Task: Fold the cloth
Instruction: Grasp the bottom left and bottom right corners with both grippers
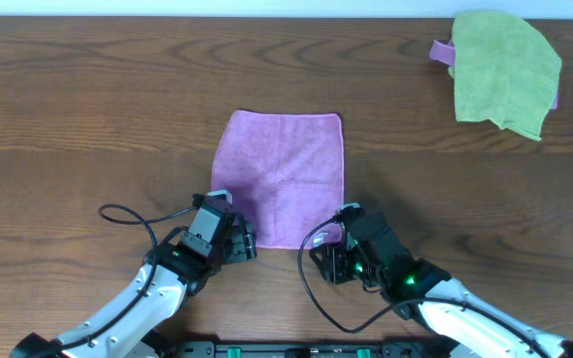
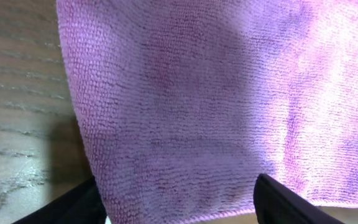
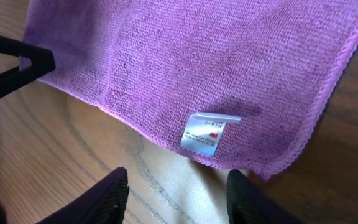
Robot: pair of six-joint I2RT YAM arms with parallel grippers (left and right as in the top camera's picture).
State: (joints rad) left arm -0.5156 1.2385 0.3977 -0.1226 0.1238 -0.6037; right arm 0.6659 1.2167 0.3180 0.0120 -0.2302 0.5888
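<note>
The cloth (image 1: 285, 174), a small purple square, lies flat mid-table. My left gripper (image 1: 231, 239) is at its near left corner. In the left wrist view the cloth (image 2: 216, 93) fills the frame, and its near hem runs between the spread dark fingers (image 2: 73, 208) of my left gripper (image 2: 179, 202), which is open. My right gripper (image 1: 340, 245) is at the near right corner. There the gripper (image 3: 178, 190) is open over bare wood. The cloth's corner (image 3: 197, 68), with a white label (image 3: 204, 134), lies just beyond the fingertips (image 3: 107, 196).
A lime-green cloth (image 1: 505, 72) lies crumpled at the far right, with a bit of purple fabric (image 1: 443, 50) showing under it. A black cable (image 1: 127, 214) loops on the wooden table (image 1: 88, 119) by the left arm. A black angular part (image 3: 17, 65) juts in over the cloth's left edge.
</note>
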